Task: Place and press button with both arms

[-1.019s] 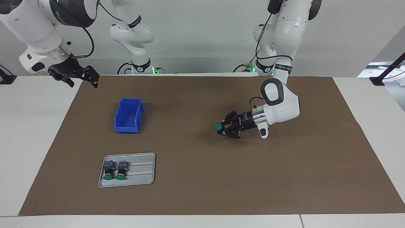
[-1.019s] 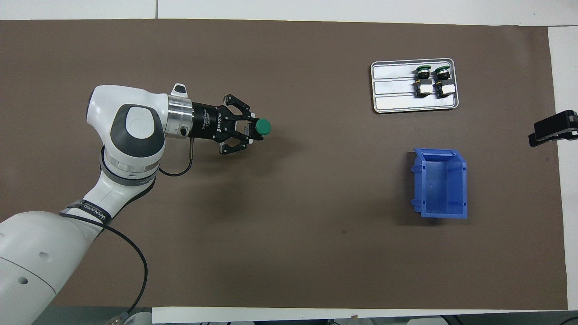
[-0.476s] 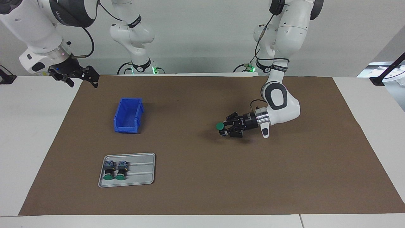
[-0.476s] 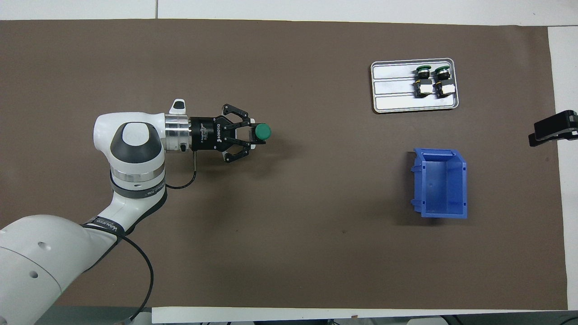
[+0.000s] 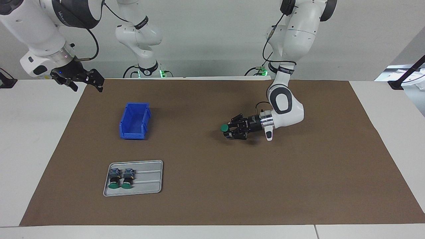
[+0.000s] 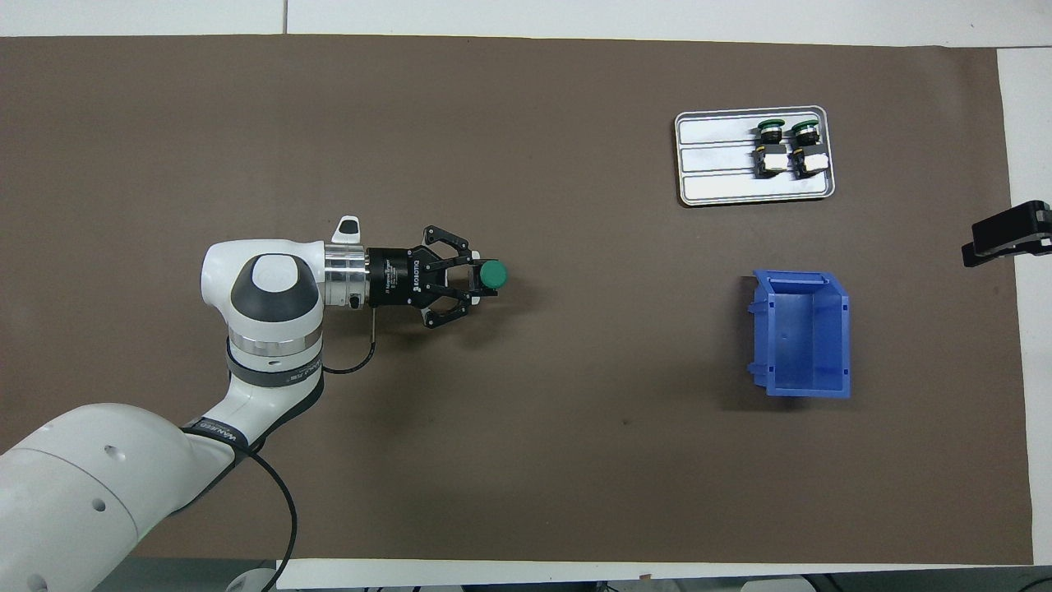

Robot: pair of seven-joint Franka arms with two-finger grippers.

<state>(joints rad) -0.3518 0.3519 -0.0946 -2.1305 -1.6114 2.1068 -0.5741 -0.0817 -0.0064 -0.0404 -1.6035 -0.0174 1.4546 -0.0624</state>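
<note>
My left gripper [image 5: 229,130] [image 6: 474,279] lies almost level, low over the middle of the brown mat, and is shut on the button [image 5: 224,127] [image 6: 492,275]. The button's green cap sticks out past the fingertips and points up; its block is hidden between the fingers. Two more buttons [image 5: 120,178] [image 6: 786,146] lie side by side on a grey tray [image 5: 147,179] [image 6: 715,160]. My right gripper [image 5: 87,87] [image 6: 998,238] waits open and holding nothing above the mat's edge at the right arm's end.
A blue bin [image 5: 134,121] [image 6: 801,333] stands open-topped on the mat, nearer to the robots than the tray. Two slimmer white arms with green-lit bases [image 5: 151,71] stand at the robots' edge of the table.
My left gripper has carried the button toward the robots' end of the mat and a little toward the blue bin, its wrist turning level. The right arm has not moved.
</note>
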